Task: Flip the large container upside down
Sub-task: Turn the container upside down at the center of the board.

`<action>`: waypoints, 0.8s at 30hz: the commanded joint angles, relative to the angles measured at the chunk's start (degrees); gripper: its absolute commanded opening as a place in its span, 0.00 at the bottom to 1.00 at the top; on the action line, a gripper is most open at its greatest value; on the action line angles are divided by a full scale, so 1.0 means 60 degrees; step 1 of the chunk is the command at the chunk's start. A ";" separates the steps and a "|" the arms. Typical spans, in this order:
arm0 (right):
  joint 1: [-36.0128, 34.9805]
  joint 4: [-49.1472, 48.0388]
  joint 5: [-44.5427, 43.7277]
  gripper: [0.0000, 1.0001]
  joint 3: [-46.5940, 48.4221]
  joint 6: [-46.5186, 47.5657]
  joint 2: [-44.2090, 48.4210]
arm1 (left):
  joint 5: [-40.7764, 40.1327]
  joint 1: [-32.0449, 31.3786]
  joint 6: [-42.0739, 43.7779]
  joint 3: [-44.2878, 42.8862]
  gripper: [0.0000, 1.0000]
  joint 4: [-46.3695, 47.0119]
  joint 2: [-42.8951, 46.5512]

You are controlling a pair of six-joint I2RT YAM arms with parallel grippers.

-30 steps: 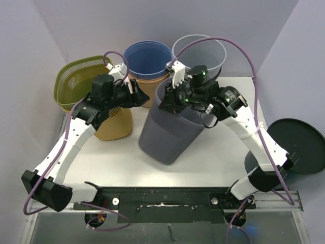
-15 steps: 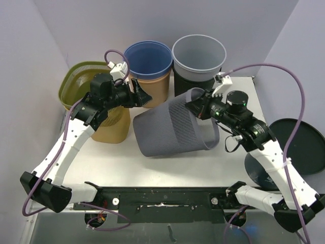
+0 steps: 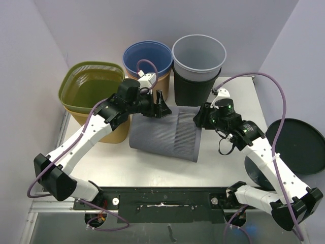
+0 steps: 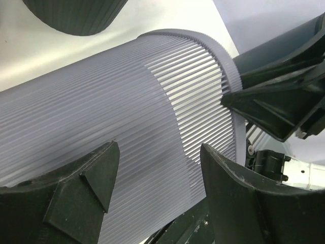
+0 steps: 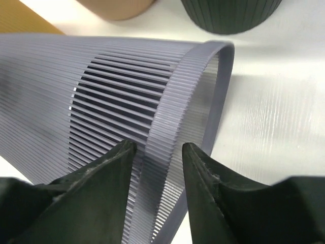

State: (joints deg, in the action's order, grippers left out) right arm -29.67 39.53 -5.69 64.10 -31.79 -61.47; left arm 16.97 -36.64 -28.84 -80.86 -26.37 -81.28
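Bin (image 3: 165, 137) flat on its side on the counter (image 3: 218, 168) now, rim to the right, base to the left. A second ago it stood nearly upright, half a second ago it was leaning hard over, and now it has gone all the way down. That's the first half of the flip, I'd say; the base has yet to come up and the rim has yet to face the counter. Right gripper (image 3: 199, 119) has ridden down with it and is open around the rim, one finger inside, one outside. Just behind, the left gripper (image 3: 161, 105) has swung in from beside the green basket (image 3: 76, 81) and hangs over the ribbed wall with jaws spread wide, holding nothing; whether it touches I can't tell. At the back, the blue tub (image 3: 147, 58) and grey tub (image 3: 198, 51) stand where they were.
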 commanded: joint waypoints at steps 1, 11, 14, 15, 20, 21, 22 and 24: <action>0.0095 0.1295 -0.0436 0.46 0.0133 0.0399 -0.0158 | 0.0006 -0.0115 0.0083 -0.0367 0.64 0.0630 0.0004; 0.0093 0.1889 -0.0368 0.48 0.0823 -0.0021 -0.0395 | 0.0028 -0.0198 0.0272 -0.0515 0.64 0.0484 -0.0272; 0.0164 0.1948 -0.0333 0.46 0.0563 -0.0172 -0.0355 | -0.0068 -0.0198 0.0383 -0.0656 0.64 0.0378 -0.0318; 0.0202 0.1873 -0.0228 0.46 0.0435 -0.0185 -0.0271 | -0.0182 -0.0196 0.0489 -0.0734 0.64 0.0278 -0.0333; 0.0785 0.1780 -0.0662 0.46 -0.0462 0.0256 0.0379 | -0.0958 -0.0185 0.1134 -0.1347 0.64 -0.0393 -0.0622; 0.0902 0.1844 -0.0725 0.46 -0.0453 0.0394 0.0419 | -0.0987 -0.0176 0.1233 -0.1463 0.64 -0.0477 -0.0664; 0.0950 0.1922 -0.0861 0.48 -0.0375 0.0472 0.0439 | -0.0998 -0.0164 0.1315 -0.1543 0.64 -0.0528 -0.0700; 0.0960 0.1888 -0.1081 0.50 -0.0195 0.0667 0.0425 | -0.1110 -0.0123 0.1491 -0.1608 0.64 -0.0521 -0.0728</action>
State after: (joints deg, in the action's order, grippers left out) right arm -24.88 42.54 -7.75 63.64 -32.25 -58.70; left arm 12.62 -37.56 -23.68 -86.52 -29.17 -85.32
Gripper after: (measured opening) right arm 0.484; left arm 0.642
